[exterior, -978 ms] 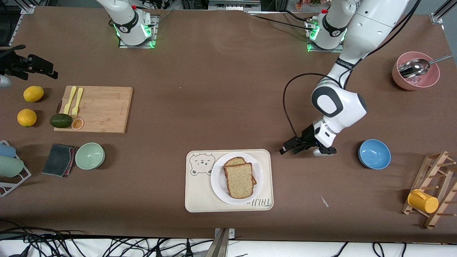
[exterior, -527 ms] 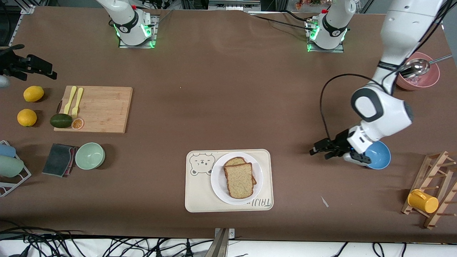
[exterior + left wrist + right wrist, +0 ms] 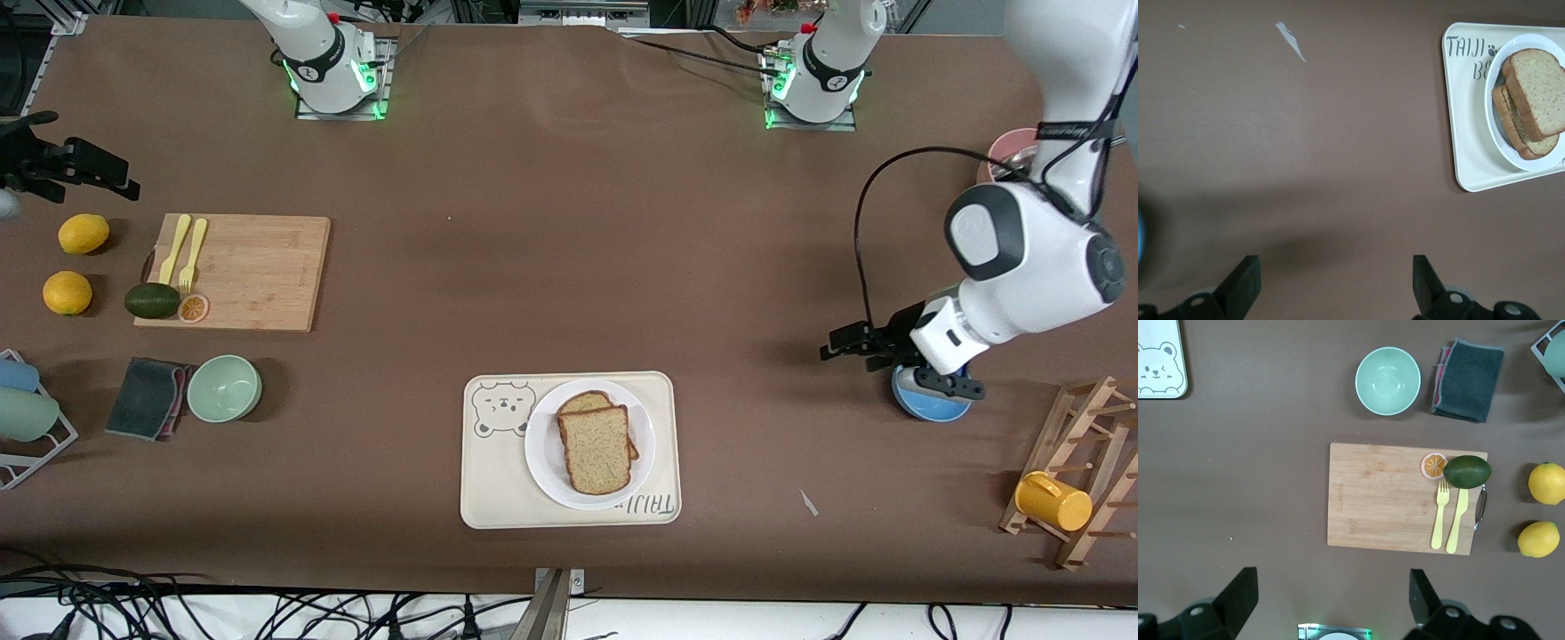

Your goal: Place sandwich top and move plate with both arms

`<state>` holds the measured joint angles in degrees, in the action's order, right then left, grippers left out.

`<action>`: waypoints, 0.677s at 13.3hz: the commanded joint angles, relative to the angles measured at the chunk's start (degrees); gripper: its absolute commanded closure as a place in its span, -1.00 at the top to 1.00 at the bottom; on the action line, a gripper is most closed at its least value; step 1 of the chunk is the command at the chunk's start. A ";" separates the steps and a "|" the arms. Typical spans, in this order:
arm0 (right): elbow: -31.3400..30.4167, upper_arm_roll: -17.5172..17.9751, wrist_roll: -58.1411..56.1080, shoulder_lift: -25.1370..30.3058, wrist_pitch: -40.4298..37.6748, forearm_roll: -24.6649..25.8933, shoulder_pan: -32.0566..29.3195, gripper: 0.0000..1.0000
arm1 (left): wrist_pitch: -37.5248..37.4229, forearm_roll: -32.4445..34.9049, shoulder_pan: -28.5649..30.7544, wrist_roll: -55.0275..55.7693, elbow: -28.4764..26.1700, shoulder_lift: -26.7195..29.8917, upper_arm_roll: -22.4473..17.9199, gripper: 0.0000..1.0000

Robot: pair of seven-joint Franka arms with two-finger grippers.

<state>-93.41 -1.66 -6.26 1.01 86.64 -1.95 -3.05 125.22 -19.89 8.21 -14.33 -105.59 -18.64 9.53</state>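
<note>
The sandwich top [image 3: 597, 449] lies flat on a lower bread slice on the white plate [image 3: 544, 455]. The plate sits on the cream bear tray [image 3: 493, 480], near the table's front edge. My left gripper [image 3: 840, 344] is open and empty, over bare table between the tray and the blue bowl [image 3: 933, 407]. In the left wrist view, its open fingers [image 3: 1245, 287] frame bare table, with the sandwich top [image 3: 1538, 83], plate [image 3: 1511, 155] and tray [image 3: 1468, 133] at the frame's edge. My right gripper [image 3: 80, 160] waits open over the right arm's end of the table.
A cutting board [image 3: 240, 271] holds a yellow fork and knife, an avocado and an orange slice. Two lemons [image 3: 76, 262], a green bowl [image 3: 224, 388] and a grey cloth [image 3: 147, 397] lie nearby. A pink bowl [image 3: 1005, 151] and a rack with a yellow mug [image 3: 1053, 500] stand at the left arm's end.
My left arm has swung away from the tray toward its own end of the table, and its wrist now covers part of the blue bowl. The right arm has not moved.
</note>
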 commanded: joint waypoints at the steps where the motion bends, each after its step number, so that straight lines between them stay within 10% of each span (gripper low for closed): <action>1: -0.80 0.16 -0.33 0.84 1.68 0.72 -0.29 1.00 | -5.67 8.25 0.32 7.79 -0.84 6.75 -0.21 1.00; 9: -0.72 0.16 -0.33 0.66 2.39 0.55 -0.29 1.00 | -27.64 22.52 0.32 21.87 4.51 18.36 0.05 1.00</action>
<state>-93.57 -1.69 -6.28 1.01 88.46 -1.91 -3.05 101.98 0.09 8.47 4.92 -103.27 -2.17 9.39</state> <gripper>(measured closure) 0.000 0.000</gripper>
